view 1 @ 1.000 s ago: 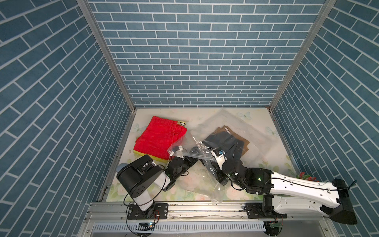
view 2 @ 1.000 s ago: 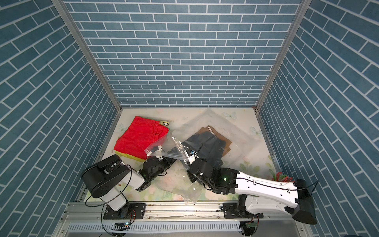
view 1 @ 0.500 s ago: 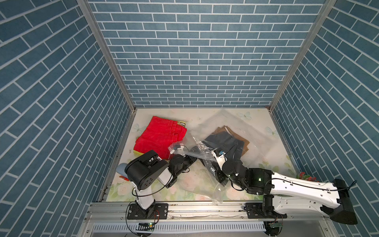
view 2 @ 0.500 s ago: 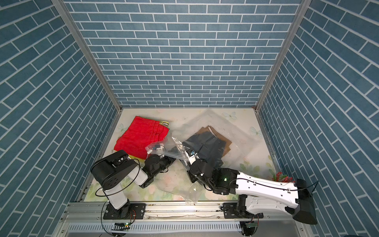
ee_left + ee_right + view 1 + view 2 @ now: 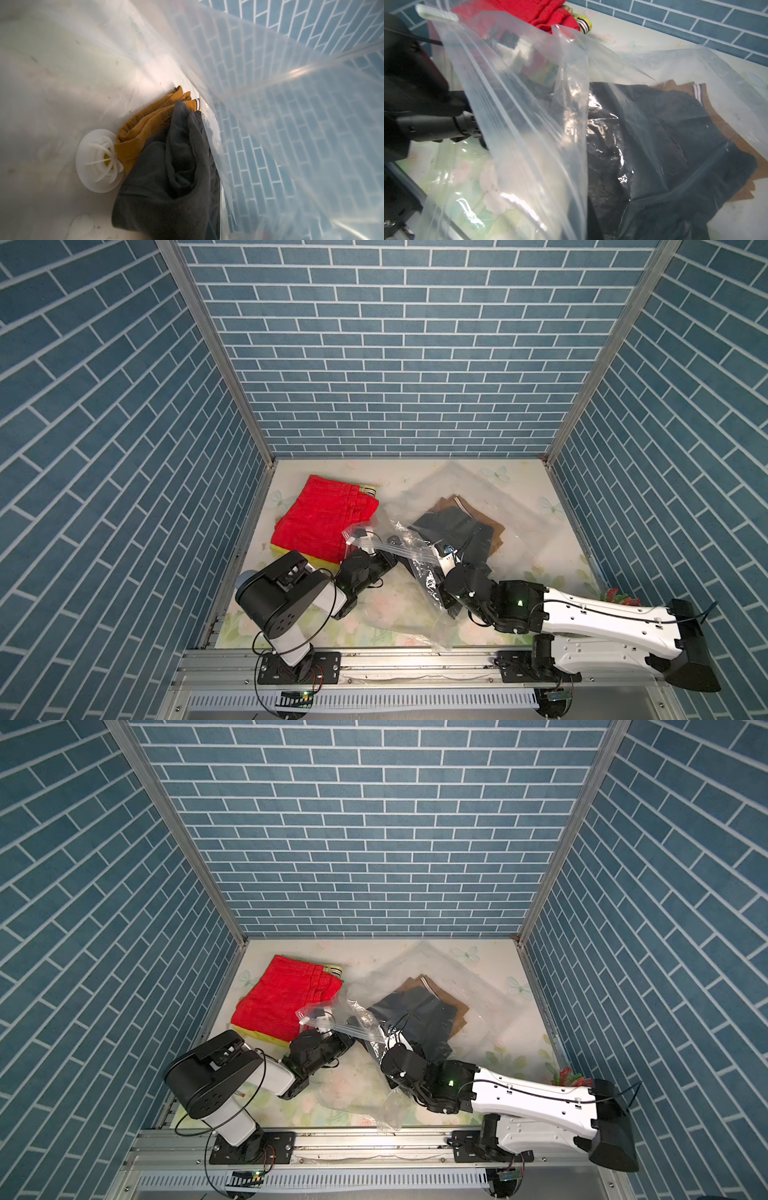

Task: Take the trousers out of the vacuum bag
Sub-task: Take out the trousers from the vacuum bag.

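Clear plastic of the vacuum bag (image 5: pixel 490 497) lies across the right half of the table (image 5: pixel 415 472), with its zip-seal strip (image 5: pixel 390 549) lifted off the surface between the two arms. Compared with a second ago, the left arm has barely moved, and the left gripper (image 5: pixel 388 562) still sits in the bag's mouth. Its jaws, wide apart then, are now together. No fingertip shows in the left wrist view, so whether they have pinched cloth, film or nothing cannot be told. That view looks along the inside of the bag: the black trousers (image 5: pixel 166 176) are bunched closest to the camera. The ochre trousers (image 5: pixel 145 124) lie beneath them, touching the round white valve (image 5: pixel 97 161). Both pairs thus remain inside the bag, while the red trousers (image 5: pixel 320 518) rest outside it, stacked on a yellow pair (image 5: pixel 286 551). The closure probably marks the start of a pull on the black pair. The right arm has not shifted. It lies low and extended from the near right corner, and the right gripper (image 5: pixel 438 560) is closed on the bag's raised lip, holding the mouth open, which a pull by the left arm would need
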You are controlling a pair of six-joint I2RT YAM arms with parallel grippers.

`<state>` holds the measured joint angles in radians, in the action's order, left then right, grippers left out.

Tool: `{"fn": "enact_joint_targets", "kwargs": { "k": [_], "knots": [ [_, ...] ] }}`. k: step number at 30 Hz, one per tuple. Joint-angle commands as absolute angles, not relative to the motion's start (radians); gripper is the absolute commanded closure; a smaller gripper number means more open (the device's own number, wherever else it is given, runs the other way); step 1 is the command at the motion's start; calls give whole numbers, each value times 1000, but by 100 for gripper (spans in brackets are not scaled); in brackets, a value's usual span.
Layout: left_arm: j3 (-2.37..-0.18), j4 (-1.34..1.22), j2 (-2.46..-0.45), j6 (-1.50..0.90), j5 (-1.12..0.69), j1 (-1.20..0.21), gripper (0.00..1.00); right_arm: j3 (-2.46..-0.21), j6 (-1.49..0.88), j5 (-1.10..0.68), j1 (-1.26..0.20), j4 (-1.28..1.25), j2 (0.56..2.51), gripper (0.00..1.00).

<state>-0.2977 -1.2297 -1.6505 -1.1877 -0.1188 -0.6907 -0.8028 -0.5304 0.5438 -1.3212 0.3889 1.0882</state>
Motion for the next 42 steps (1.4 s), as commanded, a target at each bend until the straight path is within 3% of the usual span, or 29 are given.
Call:
{"fn": "enact_joint_targets", "kwargs": {
  "k": [1, 22, 28, 35, 42],
  "knots": [
    [-299, -1175, -1590, -1147, -123, -689, 100, -821, -611, 621, -1325, 448, 1115, 100],
    [-330, -495, -1098, -1021, -39, -721, 100, -847, -659, 693, -1325, 483, 1164, 100],
    [-309, -552, -1109, -1031, -46, -722, 100, -833, -580, 603, -1325, 376, 1127, 100],
    [-312, -613, -1171, -1037, -21, -770, 100, -808, -545, 474, -1327, 305, 1115, 81],
    [-337, -671, -1320, -1060, 20, -866, 100, -717, -703, 519, -1327, 352, 1117, 83]
  ]
}}
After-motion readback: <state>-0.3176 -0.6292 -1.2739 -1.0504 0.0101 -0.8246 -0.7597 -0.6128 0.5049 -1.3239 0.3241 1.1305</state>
